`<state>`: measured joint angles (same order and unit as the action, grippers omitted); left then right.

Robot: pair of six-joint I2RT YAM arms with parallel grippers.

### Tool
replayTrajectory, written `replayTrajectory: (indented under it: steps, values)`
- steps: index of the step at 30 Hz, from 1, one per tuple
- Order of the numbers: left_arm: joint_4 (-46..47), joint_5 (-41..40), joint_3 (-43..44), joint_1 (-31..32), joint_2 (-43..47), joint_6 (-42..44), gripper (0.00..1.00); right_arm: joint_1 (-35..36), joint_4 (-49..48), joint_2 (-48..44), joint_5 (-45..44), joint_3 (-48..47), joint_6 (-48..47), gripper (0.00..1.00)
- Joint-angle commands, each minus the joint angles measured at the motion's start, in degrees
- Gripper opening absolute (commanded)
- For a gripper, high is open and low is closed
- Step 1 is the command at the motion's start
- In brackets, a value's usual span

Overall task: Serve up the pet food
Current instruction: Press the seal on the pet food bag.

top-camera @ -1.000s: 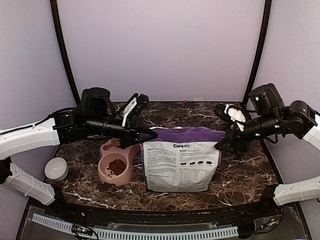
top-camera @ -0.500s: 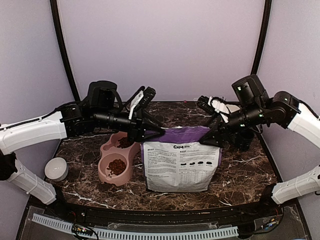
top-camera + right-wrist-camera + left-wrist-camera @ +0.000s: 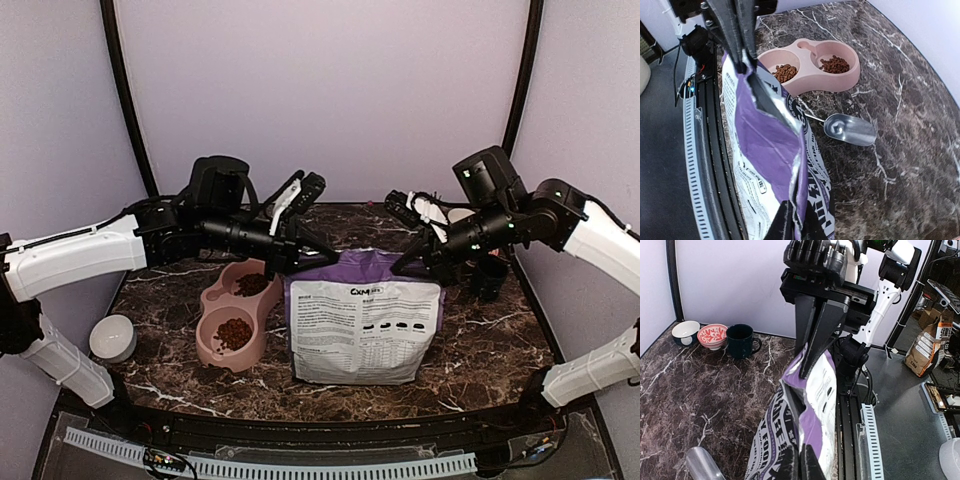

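Top external view: left claw (image 3: 308,263) and right claw (image 3: 402,267) each clamp a top corner of the bag (image 3: 365,335) (mouth partly open). Beside it, toward the left edge of the worktop (image 3: 490,350), pet food (image 3: 233,332) lies in both wells of the pink bowl (image 3: 208,350), so serving looks done; sealing the bag seems left.

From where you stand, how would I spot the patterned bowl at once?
Look past the purple bag to the marble table's right edge, near the back corner, where three vessels stand in a row. The patterned bowl is the middle one, between a white-lined dark bowl and a dark mug; it alone is red with a white pattern.
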<state>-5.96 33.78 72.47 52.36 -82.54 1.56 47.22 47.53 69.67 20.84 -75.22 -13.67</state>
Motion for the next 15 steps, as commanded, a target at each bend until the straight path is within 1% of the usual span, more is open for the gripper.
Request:
replayTrajectory:
  steps: [1, 7, 8, 9, 11, 12, 15]
  values:
    - [0.3, -1.9, 1.1, 0.8, 0.4, 0.7, 0.0, 0.2, -2.5, -1.0, 0.5, -0.3, -0.2, 0.0]
    - [-0.6, -5.7, -1.0, 0.8, 3.7, 1.1, 0.0, 0.2, -1.2, -3.5, -3.9, 0.6, 0.2, 0.0]
    - [-0.7, -6.4, -1.5, 0.8, 4.4, 1.2, 0.01, 0.2, -1.2, -4.1, -4.5, 0.9, 0.3, 0.0]
    - [-0.9, -7.1, -1.9, 0.8, 5.2, 1.4, 0.03, 0.2, -1.1, -4.7, -5.5, 1.2, 0.4, 0.0]
    - [-1.5, -8.2, -2.9, 0.8, 6.3, 1.7, 0.11, 0.2, -0.6, -5.5, -6.7, 1.7, 0.6, 0.18]
    - [-1.6, -8.7, -3.3, 0.8, 6.9, 1.8, 0.14, 0.2, -0.3, -5.8, -7.2, 1.9, 0.6, 0.24]
    - [-2.2, -9.6, -4.4, 0.8, 8.0, 2.1, 0.2, 0.1, 0.5, -6.6, -8.1, 2.2, 0.8, 0.31]
